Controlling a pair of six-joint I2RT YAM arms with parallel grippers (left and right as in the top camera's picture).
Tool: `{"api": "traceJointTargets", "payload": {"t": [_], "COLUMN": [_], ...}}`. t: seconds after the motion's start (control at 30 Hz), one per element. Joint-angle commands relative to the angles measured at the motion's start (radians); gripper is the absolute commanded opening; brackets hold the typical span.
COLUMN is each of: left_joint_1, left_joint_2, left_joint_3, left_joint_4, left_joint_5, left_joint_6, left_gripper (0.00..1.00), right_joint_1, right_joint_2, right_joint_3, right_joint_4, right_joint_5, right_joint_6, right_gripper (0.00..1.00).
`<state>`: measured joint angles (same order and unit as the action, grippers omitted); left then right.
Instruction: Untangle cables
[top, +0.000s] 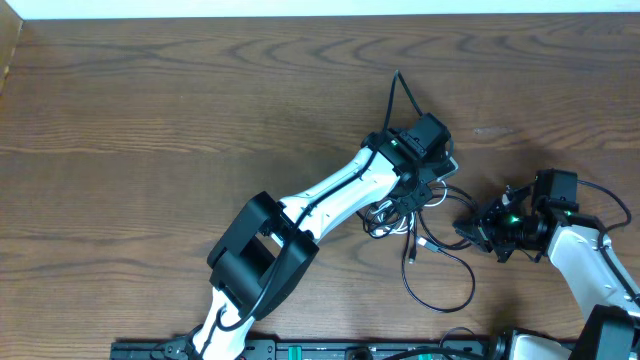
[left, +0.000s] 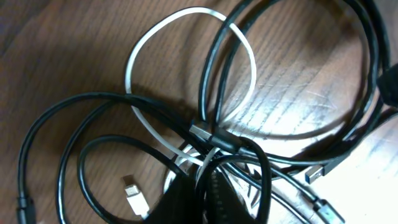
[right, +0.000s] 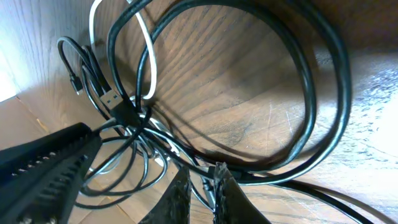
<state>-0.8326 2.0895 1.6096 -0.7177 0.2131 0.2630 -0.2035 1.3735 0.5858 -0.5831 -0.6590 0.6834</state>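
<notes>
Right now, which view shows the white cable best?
Left wrist: the white cable shows its big loop clearly, crossing the black cables. Right wrist shows only a short curved stretch. Overhead, the left arm covers most of it.

I see both arms alike: left arm and right arm have white shells, black joints, black wires; the right tool is black too.

Black cables, white cable interlooped in flat tangle; apparently knotted at centre.
</notes>
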Motion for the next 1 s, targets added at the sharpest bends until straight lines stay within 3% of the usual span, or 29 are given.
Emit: {"api": "traceJointTargets", "payload": {"t": [0.0,0.2,0.47,0.67,0.97], "left_joint_1": [-0.002,-0.002,-0.002,-0.002,-0.002], "left_joint_2": [0.004,-0.028,-0.102,-0.129,-0.209], "left_joint_3": [-0.01,0.0,0.003,0.003,0.003], "left_joint_4": [-0.006,-0.005,0.008,0.008,0.079], "left_joint_5": [-0.019,-0.019,-0.019,-0.019,-0.031], "left_joint_6": [-0.002,-0.003,-0.056,-0.059,-0.113], "left_gripper": [0.08,0.07,0.08,0.07,0.08], "right_joint_1": [-0.004,-0.004,-0.004,-0.004,-0.004], "right_joint_2": [0.001,0.001,0.001,0.001,0.001], "right_joint_3": [-0.005,-0.005,-0.005,-0.005,-0.005], "right_joint_4": [-0.001,-0.003,0.026,0.052,0.078], "right_joint_5": [-0.005,0.001,-0.171,-0.189,-0.19], "right_joint_6": [-0.02,-0.028,-0.081,-0.083,-0.047], "right_gripper": [0.11,0.11,0.25,0.33,0.33]}}
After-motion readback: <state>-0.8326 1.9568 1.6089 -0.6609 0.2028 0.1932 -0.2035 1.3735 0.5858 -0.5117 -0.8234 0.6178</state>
